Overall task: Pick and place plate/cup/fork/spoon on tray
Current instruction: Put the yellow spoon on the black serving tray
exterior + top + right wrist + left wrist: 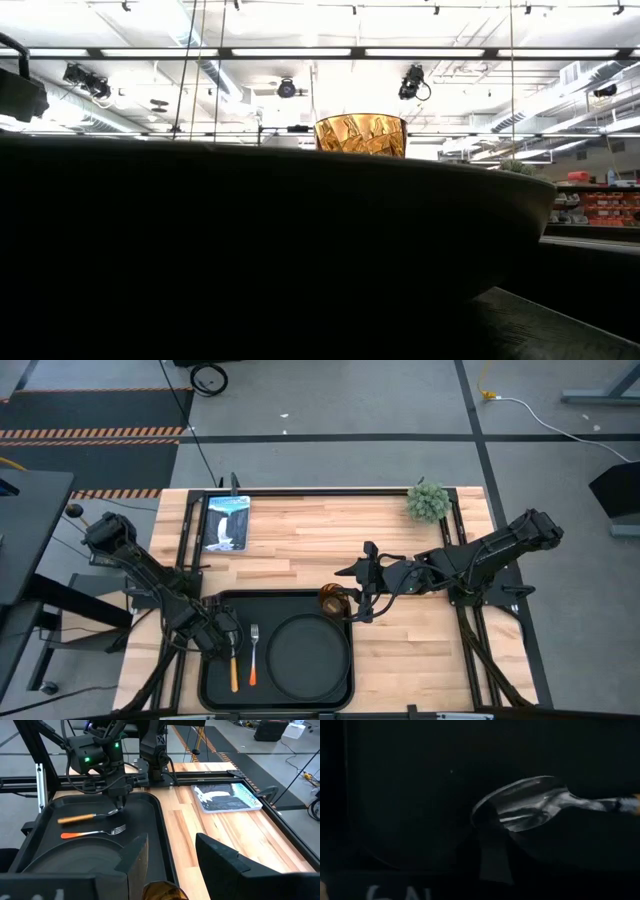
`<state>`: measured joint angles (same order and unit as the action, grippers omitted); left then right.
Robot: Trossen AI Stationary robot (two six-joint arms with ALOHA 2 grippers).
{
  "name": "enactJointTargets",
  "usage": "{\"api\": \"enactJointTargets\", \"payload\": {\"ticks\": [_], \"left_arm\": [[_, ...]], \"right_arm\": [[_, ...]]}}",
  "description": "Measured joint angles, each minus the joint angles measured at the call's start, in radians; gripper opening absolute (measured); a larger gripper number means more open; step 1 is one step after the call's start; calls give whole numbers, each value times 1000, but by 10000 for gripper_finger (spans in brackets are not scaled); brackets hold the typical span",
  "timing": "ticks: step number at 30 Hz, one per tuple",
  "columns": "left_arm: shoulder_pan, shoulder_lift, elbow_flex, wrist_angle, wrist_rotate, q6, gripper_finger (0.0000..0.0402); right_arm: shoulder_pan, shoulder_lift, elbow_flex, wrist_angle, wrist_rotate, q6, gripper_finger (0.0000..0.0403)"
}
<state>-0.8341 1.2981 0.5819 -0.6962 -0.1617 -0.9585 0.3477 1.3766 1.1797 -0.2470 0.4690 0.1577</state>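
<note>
The black tray [207,660] lies at the table's near edge. The round black plate [310,655] rests in its right half. To the plate's left lie the orange-handled fork [253,655] and spoon [235,668], side by side. My left gripper [230,632] points down right over the spoon's bowl [525,802], as the right wrist view shows [119,805]. The amber cup [335,602] stands at the tray's far right corner, its lower part hidden in the low view [360,135]. My right gripper [352,595] hangs open just right of the cup and higher up, the cup [165,891] showing low between its fingers.
A picture book [225,522] lies at the table's far left, and a small green plant [428,502] stands at the far right. Bare wood lies between them and to the right of the tray. Dark frame rails run along both table sides.
</note>
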Motion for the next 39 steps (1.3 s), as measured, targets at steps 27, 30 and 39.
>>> {"api": "enactJointTargets", "payload": {"ticks": [27, 30, 39], "left_arm": [[1, 18, 132, 74, 18, 94, 63], [1, 47, 133, 96, 6, 107, 53], [2, 182, 132, 143, 5, 204, 35]], "right_arm": [[0, 0, 0, 0, -11, 3, 171], [0, 0, 0, 0, -11, 5, 171], [5, 0, 0, 0, -18, 7, 171]]}}
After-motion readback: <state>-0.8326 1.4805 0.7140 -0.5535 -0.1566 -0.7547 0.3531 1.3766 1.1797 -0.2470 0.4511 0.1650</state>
